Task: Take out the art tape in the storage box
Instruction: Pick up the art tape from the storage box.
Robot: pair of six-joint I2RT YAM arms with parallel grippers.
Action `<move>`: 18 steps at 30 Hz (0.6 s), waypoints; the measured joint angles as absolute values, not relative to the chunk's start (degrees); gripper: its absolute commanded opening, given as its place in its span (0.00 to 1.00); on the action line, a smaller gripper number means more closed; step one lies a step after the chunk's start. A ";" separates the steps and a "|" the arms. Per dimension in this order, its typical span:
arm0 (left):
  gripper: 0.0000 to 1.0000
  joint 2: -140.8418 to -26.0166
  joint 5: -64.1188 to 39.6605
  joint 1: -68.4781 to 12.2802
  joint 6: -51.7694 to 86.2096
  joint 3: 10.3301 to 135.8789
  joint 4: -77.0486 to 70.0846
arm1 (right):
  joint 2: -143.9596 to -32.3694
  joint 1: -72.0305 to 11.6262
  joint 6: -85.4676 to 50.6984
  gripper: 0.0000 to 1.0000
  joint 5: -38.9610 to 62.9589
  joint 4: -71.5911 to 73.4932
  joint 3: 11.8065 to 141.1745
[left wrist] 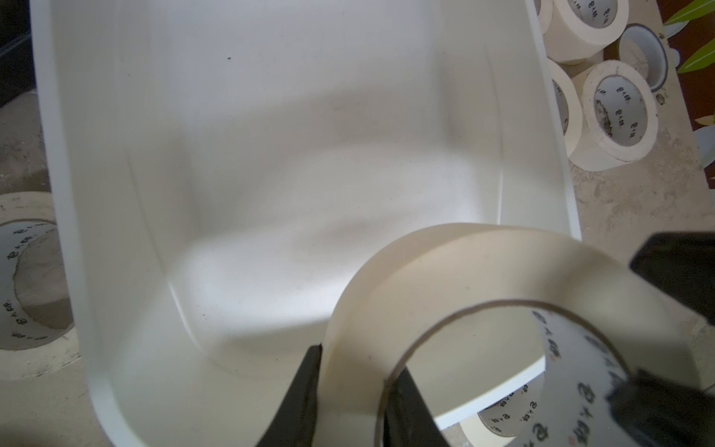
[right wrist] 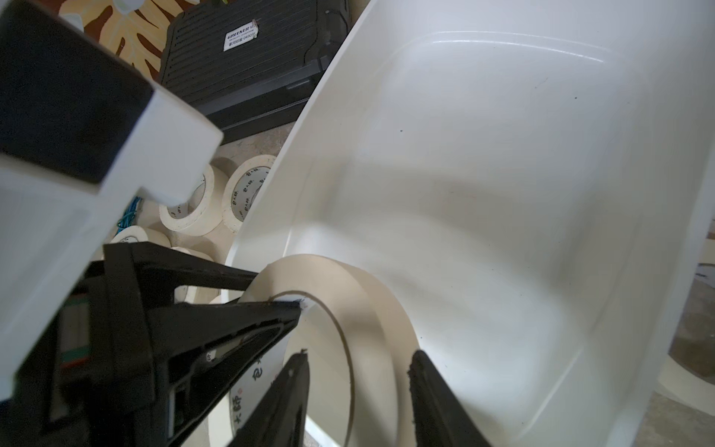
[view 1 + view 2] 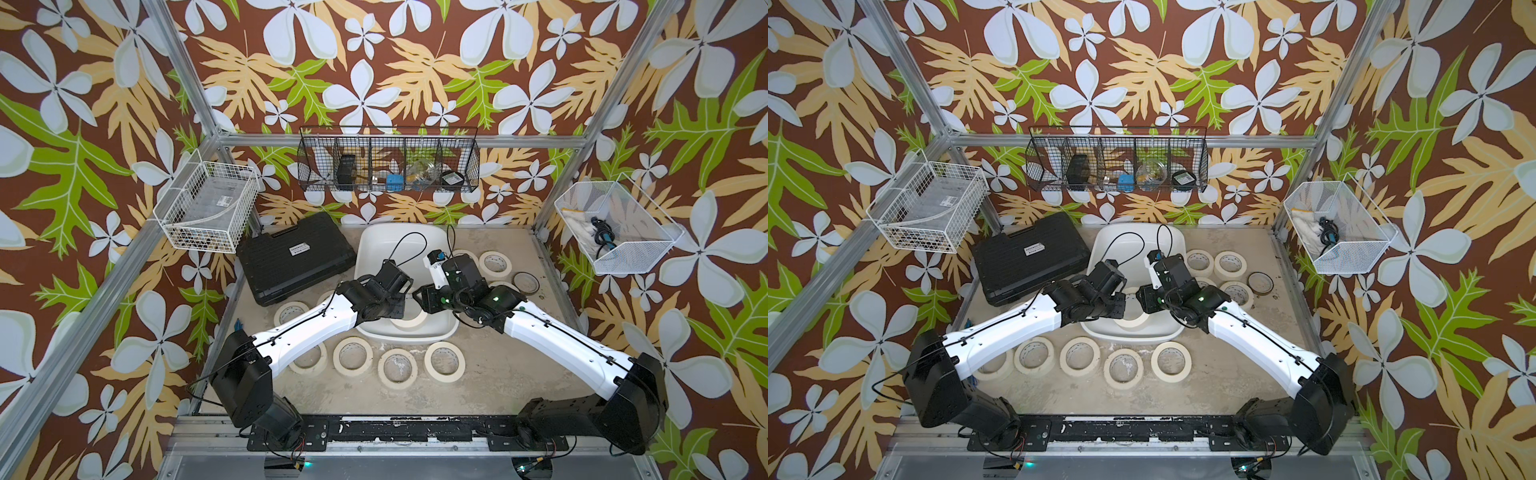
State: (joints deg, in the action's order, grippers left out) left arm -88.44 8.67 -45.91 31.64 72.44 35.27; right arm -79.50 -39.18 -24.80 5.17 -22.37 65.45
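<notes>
Wrist views: left gripper [image 1: 356,387] clamped on art tape [image 1: 445,267] wall; right gripper [image 2: 358,363] jaws apart, straddling it.
Top views: arms hide the grip.
Tape: cream ring, printed core, at near end of storage box [image 3: 395,237].

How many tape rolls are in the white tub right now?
1: a tape roll at the white tub's near end, its wall pinched by the left claw. The right claw straddles it, open. The wrist views show the tub floor otherwise bare.
</notes>
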 measured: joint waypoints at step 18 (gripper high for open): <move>0.10 -89.45 9.02 -46.22 29.71 73.95 38.83 | -84.99 -42.37 -22.33 0.47 -0.54 -23.64 66.65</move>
